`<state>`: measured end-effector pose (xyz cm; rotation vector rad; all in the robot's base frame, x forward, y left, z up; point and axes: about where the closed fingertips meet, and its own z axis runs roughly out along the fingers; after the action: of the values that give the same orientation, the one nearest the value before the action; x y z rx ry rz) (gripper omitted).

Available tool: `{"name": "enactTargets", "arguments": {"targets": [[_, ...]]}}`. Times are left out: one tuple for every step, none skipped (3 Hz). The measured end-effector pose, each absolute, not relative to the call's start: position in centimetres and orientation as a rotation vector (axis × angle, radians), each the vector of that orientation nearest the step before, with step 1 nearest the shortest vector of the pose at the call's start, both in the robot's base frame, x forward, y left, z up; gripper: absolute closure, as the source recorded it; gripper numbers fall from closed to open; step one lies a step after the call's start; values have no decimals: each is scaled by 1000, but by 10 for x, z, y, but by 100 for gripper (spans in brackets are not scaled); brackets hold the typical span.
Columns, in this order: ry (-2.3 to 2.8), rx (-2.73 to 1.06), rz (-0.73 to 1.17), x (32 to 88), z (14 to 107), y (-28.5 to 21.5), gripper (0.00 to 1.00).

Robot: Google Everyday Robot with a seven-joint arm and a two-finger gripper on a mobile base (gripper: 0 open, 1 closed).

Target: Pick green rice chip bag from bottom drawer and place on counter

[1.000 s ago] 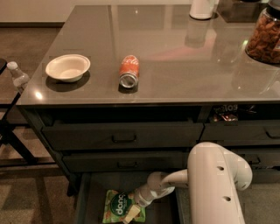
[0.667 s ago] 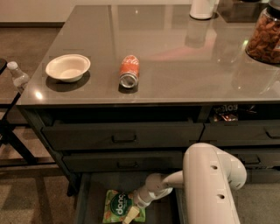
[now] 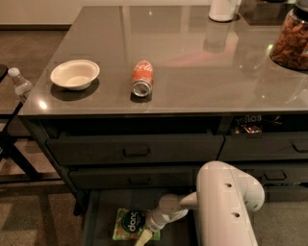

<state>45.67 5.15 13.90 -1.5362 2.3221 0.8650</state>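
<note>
Counter (image 3: 192,62) was seen as the biggest thing, glossy and grey-brown, over the dark cabinets. On it a white bowl (image 3: 74,74) and a red soda can (image 3: 142,78), laid on its side, were kept at the left-centre. A jar of nuts (image 3: 291,41) and a white container (image 3: 222,9) were kept at the far right. Bare top was left between these groups, so room for a set-down was judged to exist, e.g. in front of the can.

Next in size, the white arm (image 3: 224,206) was bent down in front of the cabinets, because the target lay lower than every other thing. The bottom drawer (image 3: 91,221) was pulled out under the two handled drawers (image 3: 134,149), which were shut, so its dark inside was open from above.

The green rice chip bag (image 3: 127,222) was laid flat on the drawer floor, logo side up, near the front and toward the left. The gripper (image 3: 143,236) was held at the bag's right edge, touching it or just above; which one could not be told. Whether the gripper was apart, together or clamped on the bag also could not be told. The step was judged as the grasp approx. at its start, w/ lift and set-down not yet done.
</note>
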Motion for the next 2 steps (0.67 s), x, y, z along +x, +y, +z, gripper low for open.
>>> {"name": "enactTargets", "arguments": {"targets": [[2327,-1536,860,456,137,53,0],[2327,-1536,860,456,137,53,18]]}}
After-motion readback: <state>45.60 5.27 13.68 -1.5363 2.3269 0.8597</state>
